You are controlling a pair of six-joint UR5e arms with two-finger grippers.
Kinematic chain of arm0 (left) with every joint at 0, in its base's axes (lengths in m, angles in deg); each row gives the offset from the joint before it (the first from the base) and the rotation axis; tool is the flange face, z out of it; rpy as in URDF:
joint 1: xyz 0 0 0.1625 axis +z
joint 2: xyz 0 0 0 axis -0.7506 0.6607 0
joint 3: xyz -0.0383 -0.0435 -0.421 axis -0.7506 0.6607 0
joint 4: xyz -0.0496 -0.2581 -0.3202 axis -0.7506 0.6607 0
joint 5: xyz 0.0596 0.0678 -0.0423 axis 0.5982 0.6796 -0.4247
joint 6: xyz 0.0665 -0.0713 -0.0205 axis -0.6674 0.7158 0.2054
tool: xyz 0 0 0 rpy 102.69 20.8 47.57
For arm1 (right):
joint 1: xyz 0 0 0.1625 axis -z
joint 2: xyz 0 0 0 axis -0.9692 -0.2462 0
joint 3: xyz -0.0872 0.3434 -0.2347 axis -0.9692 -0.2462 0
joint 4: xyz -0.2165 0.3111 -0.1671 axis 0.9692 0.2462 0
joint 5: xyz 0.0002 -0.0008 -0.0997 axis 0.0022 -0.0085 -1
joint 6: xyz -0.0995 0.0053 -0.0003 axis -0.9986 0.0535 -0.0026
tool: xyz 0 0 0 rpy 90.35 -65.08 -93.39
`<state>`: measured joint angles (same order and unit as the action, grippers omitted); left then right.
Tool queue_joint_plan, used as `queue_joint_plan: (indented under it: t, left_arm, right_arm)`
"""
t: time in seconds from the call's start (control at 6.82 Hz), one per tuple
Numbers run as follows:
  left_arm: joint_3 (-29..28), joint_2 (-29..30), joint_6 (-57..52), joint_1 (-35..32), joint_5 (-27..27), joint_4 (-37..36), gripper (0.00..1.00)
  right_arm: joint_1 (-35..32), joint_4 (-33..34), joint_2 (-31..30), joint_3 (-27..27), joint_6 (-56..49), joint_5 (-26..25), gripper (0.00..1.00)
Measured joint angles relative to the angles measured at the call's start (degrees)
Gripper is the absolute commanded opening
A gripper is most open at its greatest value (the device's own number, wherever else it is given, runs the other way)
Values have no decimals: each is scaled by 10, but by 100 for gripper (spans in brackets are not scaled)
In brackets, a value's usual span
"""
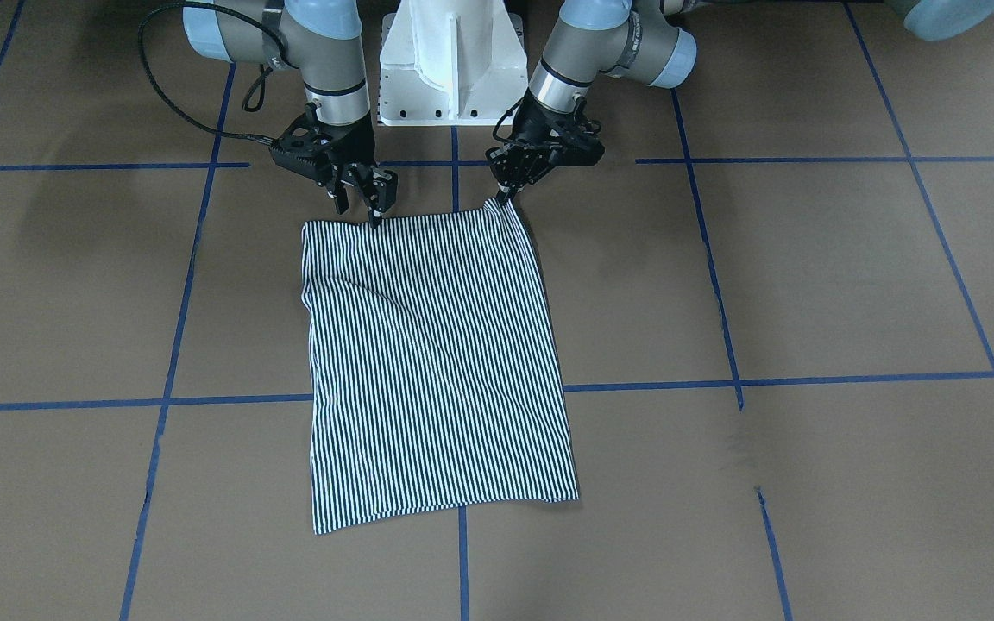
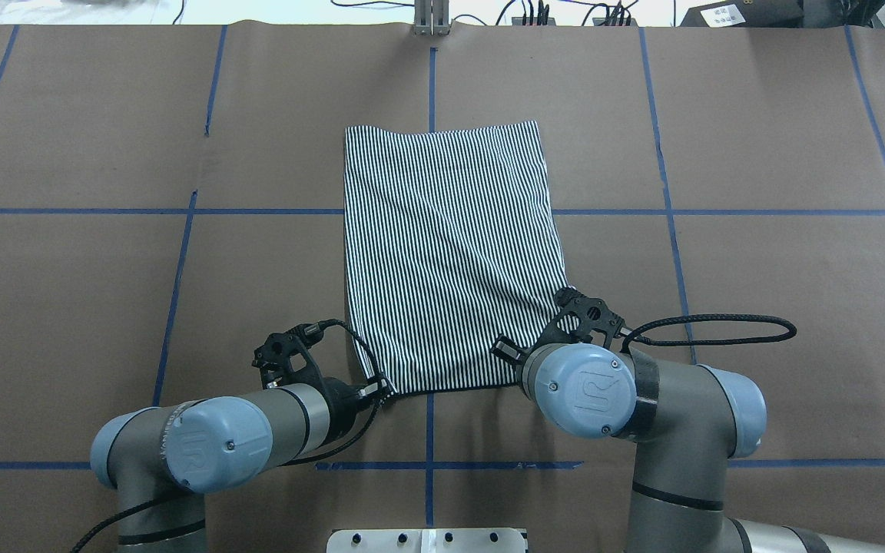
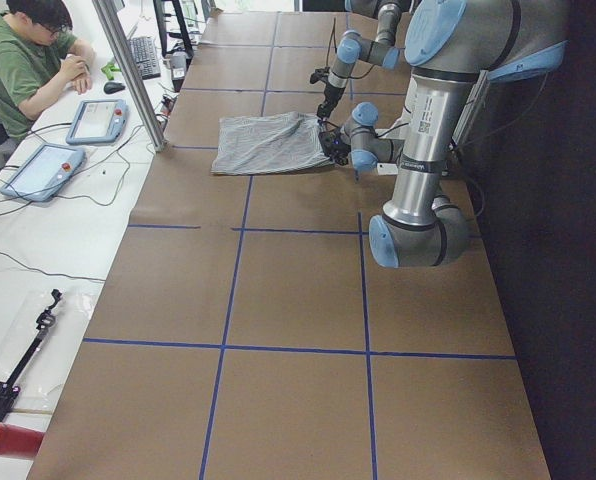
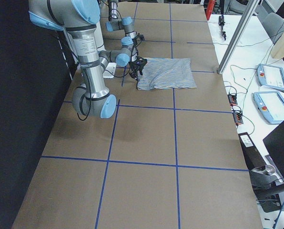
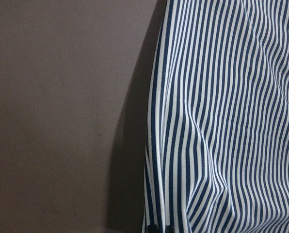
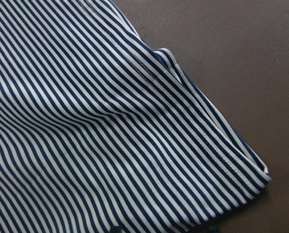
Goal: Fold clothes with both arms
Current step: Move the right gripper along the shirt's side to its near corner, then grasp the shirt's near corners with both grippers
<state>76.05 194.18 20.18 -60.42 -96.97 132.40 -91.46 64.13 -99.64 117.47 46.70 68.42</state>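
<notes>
The striped shirt (image 1: 437,362) lies folded into a flat rectangle in the middle of the table (image 1: 808,285), also seen from overhead as the shirt (image 2: 446,246). Both grippers are at its edge nearest the robot. My left gripper (image 1: 504,197) is shut on one near corner, which rises into a small peak; the left wrist view shows the striped cloth (image 5: 232,121) hanging from the closed tips. My right gripper (image 1: 359,207) stands open at the same edge, a little in from the other corner. In the right wrist view the hem (image 6: 217,145) runs down the right side to a corner of the cloth.
The white pedestal base (image 1: 454,60) stands just behind the grippers. Blue tape lines (image 1: 721,384) grid the brown table. A black cable loop (image 2: 719,330) lies beside my right arm. Off the far side are a metal post (image 3: 128,70), teach pendants (image 3: 43,170) and a seated person (image 3: 23,70).
</notes>
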Motion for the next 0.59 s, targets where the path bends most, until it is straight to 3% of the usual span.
queue_joint_plan:
  t: [0.59]
  left_arm:
    - [1,0,0,0,0,0,0]
  right_arm:
    - [-19,25,47,-51,-13,-1,66]
